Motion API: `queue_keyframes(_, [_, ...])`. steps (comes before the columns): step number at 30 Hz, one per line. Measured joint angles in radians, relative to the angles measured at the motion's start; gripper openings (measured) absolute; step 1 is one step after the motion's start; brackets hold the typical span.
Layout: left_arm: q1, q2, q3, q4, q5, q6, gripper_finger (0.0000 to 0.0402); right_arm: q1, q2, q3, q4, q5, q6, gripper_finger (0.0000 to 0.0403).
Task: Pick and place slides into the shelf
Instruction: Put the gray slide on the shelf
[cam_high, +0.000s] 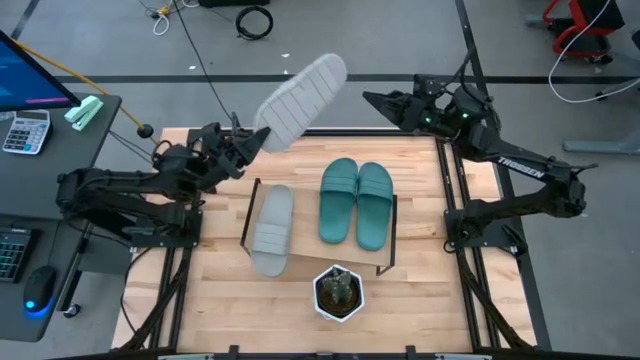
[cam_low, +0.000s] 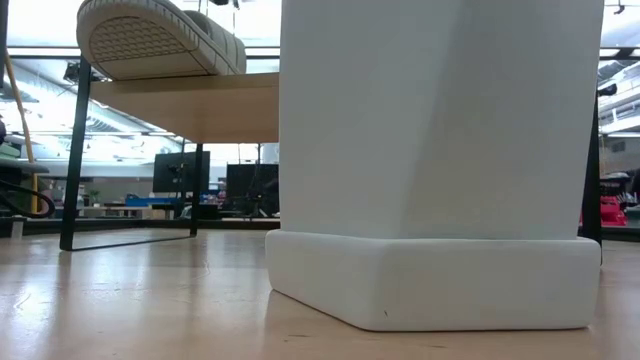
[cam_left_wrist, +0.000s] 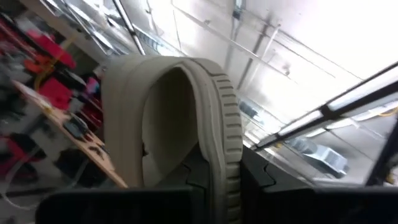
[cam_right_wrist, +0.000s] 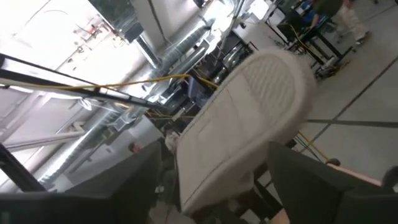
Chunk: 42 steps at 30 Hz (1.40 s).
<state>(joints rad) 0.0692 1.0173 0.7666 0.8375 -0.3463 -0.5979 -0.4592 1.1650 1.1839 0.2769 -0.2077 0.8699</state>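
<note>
**Left gripper carries the last grey slide**

The left gripper (cam_high: 243, 143) is clamped on one end of a light grey slide (cam_high: 300, 100), holding it aloft, sole up, beyond the far edge of the table (cam_high: 420, 290). The right gripper (cam_high: 375, 100) hangs nearby with its fingers spread, gripping nothing.

On the shelf (cam_high: 300, 258) already lie the other grey slide (cam_high: 272, 230) and the teal pair (cam_high: 356, 202), so this looks like the final placement. The next move calls for turning the slide sole-down and lowering it beside its mate, where room is tight.

Only the high view shows all the shelf's contents. The left wrist view shows the strap and ridged rim pinched between the fingers; the low view is mostly blocked by a white planter (cam_low: 440, 200).
</note>
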Motion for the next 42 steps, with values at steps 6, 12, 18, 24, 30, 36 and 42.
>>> queue_keyframes(6, [-0.03,-0.081,0.0,-0.181,-0.006,0.018,0.0041,-0.023,-0.068,0.001,-0.135,-0.008,-0.031,0.03])
queue_keyframes(12, [-0.131,-0.143,0.003,-0.366,-0.071,0.009,0.0041,-0.046,-0.139,0.001,-0.28,-0.005,-0.065,0.0281])
queue_keyframes(18, [-0.276,-0.152,0.158,-0.75,-0.239,0.008,0.0041,-0.05,-0.165,0.001,-0.351,-0.003,-0.082,0.0265])
queue_keyframes(24, [-0.406,-0.086,0.4,-1.083,-0.402,-0.025,0.0041,-0.05,-0.161,0.001,-0.378,0.037,-0.087,0.0257])
queue_keyframes(30, [-0.517,0.03,0.601,-1.391,-0.504,-0.143,0.004,-0.05,-0.159,0.0,-0.436,0.069,-0.096,0.0254])
queue_keyframes(36, [-0.577,0.156,0.714,-1.645,-0.498,-0.283,0.004,-0.048,-0.158,0.0,-0.472,0.069,-0.105,0.0254])
queue_keyframes(42, [-0.611,0.251,0.753,-1.784,-0.485,-0.361,0.004,-0.048,-0.158,0.0,-0.491,0.069,-0.105,0.025])
